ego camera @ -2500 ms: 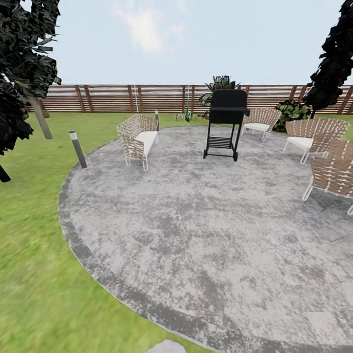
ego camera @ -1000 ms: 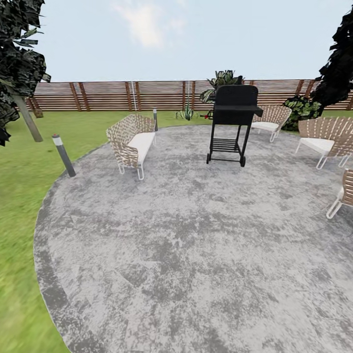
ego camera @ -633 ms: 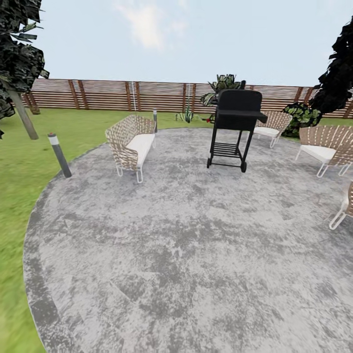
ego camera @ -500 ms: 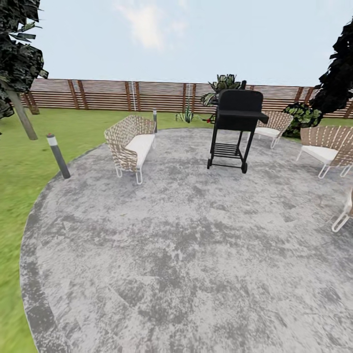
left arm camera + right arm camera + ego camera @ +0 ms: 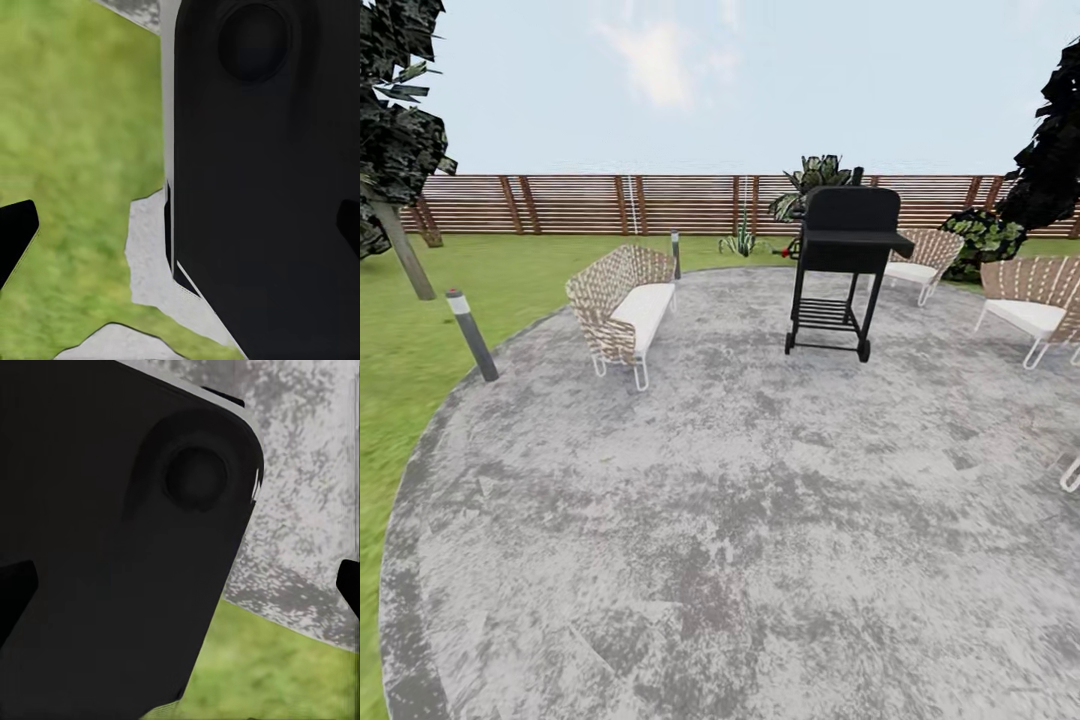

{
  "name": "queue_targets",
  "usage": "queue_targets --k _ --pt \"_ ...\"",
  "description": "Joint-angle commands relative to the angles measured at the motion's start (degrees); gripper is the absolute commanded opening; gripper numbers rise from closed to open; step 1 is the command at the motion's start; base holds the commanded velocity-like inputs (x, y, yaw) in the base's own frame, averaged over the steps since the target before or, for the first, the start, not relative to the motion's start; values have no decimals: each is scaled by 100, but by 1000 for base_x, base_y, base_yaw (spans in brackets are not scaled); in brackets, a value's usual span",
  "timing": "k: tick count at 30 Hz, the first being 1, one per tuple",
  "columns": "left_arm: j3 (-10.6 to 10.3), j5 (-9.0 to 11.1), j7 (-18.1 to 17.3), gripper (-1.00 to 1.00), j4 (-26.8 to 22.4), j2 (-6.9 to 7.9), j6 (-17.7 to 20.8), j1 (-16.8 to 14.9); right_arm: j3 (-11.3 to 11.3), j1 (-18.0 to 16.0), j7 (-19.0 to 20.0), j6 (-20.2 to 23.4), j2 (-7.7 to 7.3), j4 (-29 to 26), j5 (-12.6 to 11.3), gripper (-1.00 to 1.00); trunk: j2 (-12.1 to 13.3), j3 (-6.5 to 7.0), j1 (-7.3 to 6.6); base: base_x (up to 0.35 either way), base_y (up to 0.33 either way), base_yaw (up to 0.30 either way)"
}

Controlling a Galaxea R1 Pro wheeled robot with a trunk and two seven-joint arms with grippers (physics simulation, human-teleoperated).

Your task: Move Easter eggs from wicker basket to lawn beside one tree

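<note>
A grey patio point(image 5: 760, 500) ringed by lawn point(image 5: 420, 310) fills the ground ahead, a tree point(image 5: 400, 240) far left; no basket or eggs are seen, so neither gripper is nearer, both empty with fingertips wide apart.

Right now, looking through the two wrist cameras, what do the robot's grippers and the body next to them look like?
In the left wrist view, the left gripper shows as two black fingertips at the picture's edges, wide apart. Beside it is a large matte black rounded panel with a round recess. The right gripper looks the same: black tips far apart, beside a black rounded-corner panel with a round dimple. No cables or markings show.
</note>
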Motion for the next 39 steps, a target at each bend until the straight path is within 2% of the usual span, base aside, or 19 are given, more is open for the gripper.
queue_targets --k 1,30,39 --pt "3 3 1 100 -10 0 -7 4 -2 -3 1 -14 -2 6 55 100 -1 -4 3 339 0 0" --pt "3 3 0 100 -10 0 -7 4 -4 -3 1 -21 6 -1 29 100 -1 -4 3 339 0 0" --pt "3 3 1 100 -10 0 -7 4 -5 -3 1 -21 6 -1 29 100 -1 -4 3 339 0 133"
